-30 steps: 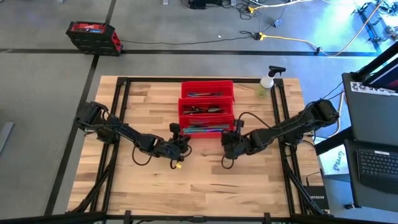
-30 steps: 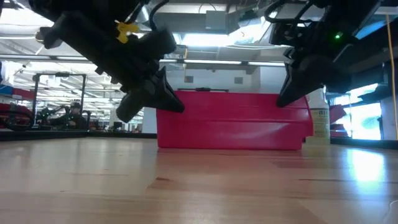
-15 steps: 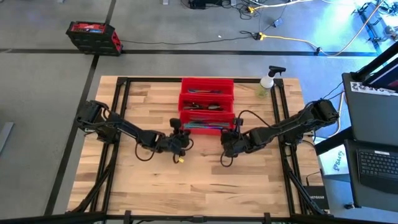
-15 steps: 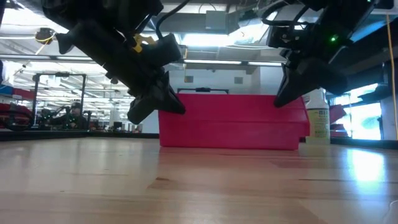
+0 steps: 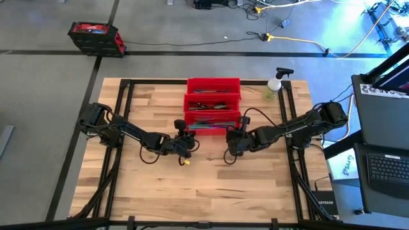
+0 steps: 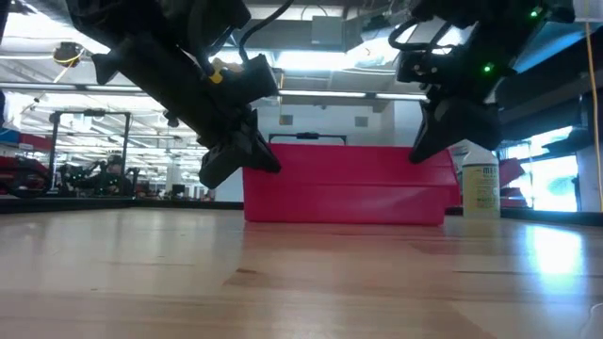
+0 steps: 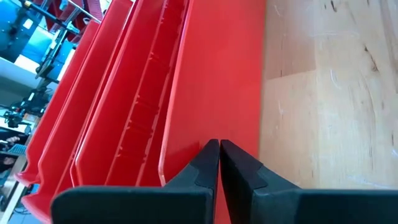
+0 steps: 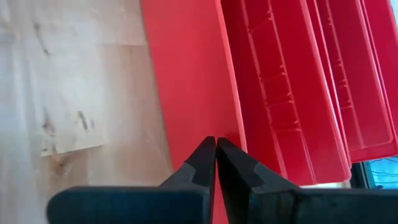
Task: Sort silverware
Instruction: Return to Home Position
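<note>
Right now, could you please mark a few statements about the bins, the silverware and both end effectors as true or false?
1. The left end effector is shut and holds nothing. True.
2. The right end effector grips a fork. False: it is shut and empty, in front of the nearest bin.
3. The three red bins stand in one column, side against side. True.
4. The spray bottle lies inside a bin. False: it stands upright on the table, beside the bins on the right arm's side.
5. Silverware lies in the bins. True.

Three red bins (image 5: 213,81), spray bottle (image 5: 274,85) on wooden table (image 5: 211,186)
</note>
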Available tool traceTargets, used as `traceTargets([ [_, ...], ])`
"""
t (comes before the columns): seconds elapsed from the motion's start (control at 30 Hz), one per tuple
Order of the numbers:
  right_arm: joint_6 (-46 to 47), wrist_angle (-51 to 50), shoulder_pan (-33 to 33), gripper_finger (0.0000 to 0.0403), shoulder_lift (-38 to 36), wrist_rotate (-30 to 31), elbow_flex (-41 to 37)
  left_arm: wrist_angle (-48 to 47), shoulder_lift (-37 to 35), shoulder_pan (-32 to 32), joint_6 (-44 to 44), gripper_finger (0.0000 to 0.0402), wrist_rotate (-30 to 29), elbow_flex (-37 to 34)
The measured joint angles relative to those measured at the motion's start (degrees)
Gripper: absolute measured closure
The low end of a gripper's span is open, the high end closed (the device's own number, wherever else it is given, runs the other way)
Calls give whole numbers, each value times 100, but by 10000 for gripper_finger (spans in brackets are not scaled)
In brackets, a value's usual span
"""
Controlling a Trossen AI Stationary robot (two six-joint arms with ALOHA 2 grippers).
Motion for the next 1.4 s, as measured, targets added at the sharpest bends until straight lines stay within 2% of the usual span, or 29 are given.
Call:
traceTargets([
  [0.43,-213,149,-108,402,0,56,0,34,0,403,-11,402,28,0],
  [1.2,-337,115,-434,402,-4,94,0,217,0,414,-13,402,72,0],
  [1.4,-311,175,-430,402,-4,-753,0,353,0,354,70,402,74,0],
])
